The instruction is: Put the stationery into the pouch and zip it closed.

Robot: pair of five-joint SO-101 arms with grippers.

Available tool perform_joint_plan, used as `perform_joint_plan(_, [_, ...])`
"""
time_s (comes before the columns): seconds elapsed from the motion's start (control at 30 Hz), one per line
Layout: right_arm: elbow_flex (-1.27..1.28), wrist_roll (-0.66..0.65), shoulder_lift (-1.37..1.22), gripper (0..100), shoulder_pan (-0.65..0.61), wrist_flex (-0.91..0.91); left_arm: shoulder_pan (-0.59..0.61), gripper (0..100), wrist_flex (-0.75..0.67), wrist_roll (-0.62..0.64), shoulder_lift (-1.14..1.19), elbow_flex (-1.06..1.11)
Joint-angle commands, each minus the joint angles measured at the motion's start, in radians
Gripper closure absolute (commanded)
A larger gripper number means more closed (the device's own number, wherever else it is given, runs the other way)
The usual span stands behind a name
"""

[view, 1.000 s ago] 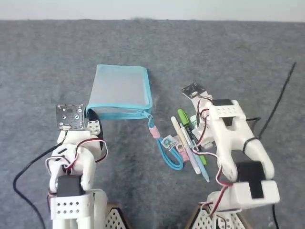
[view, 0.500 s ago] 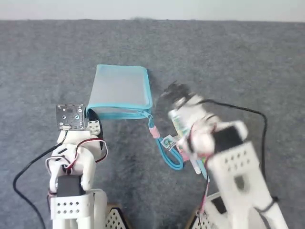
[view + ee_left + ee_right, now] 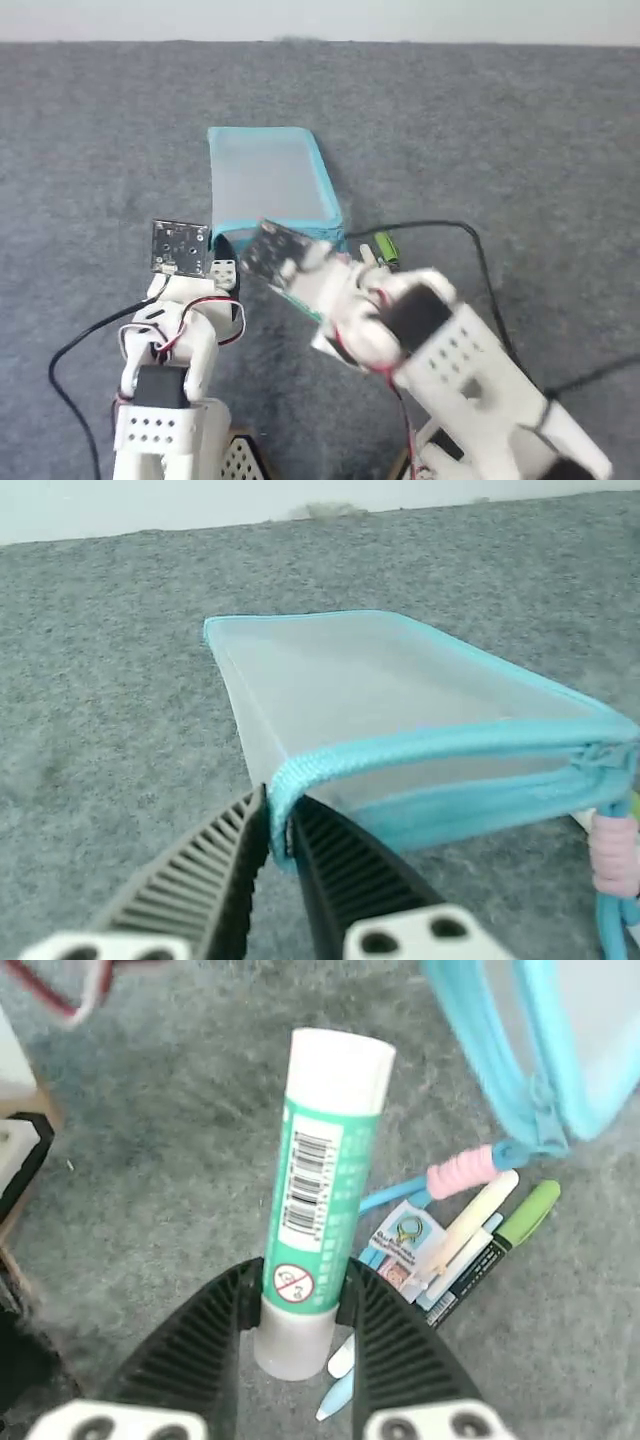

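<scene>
A translucent pouch (image 3: 268, 172) with teal trim lies on the grey mat, its open edge facing the arms. My left gripper (image 3: 278, 815) is shut on the teal rim at the near left corner of the pouch (image 3: 400, 690), seen from above as the left gripper (image 3: 222, 258). In my right gripper (image 3: 300, 1282), shut, a green-and-white glue stick (image 3: 322, 1180) is held above the mat. Below it lie several pens (image 3: 480, 1240), a small tag (image 3: 400, 1235) and the pink zipper charm (image 3: 465, 1168), beside the pouch (image 3: 560, 1040). The right arm (image 3: 410, 320) lies across the pouch's mouth.
A green pen (image 3: 385, 246) pokes out from beside the right arm. A black cable (image 3: 440, 228) arcs over the mat to the right. Grey mat (image 3: 520, 130) stretches open behind and on both sides of the pouch.
My right arm has swung left from the pen pile to the pouch's mouth, carrying the glue stick. The left arm and the pouch have shifted slightly right.
</scene>
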State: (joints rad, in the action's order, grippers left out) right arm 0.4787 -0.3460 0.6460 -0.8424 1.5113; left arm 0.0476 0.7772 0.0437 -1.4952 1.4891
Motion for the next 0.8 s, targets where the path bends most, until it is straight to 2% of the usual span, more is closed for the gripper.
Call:
perform_joint_plan(0.0, [-0.226,0.074,-0.262,99.2,0.044,-0.019,-0.011,99,-0.031,0.017,-0.014,-0.016])
perform_joint_plan(0.23, [-0.506,0.143,-0.57,99.2,0.101,0.064,-0.008,99,-0.029,0.003,-0.015,-0.015])
perform_joint_plan(0.53, [-0.775,0.219,-0.786,99.2,0.17,0.171,-0.014,99,-0.017,-0.015,-0.02,-0.01])
perform_joint_plan(0.77, [-0.947,0.264,-0.842,98.5,0.171,0.176,-0.132,99,0.025,-0.058,-0.02,-0.008])
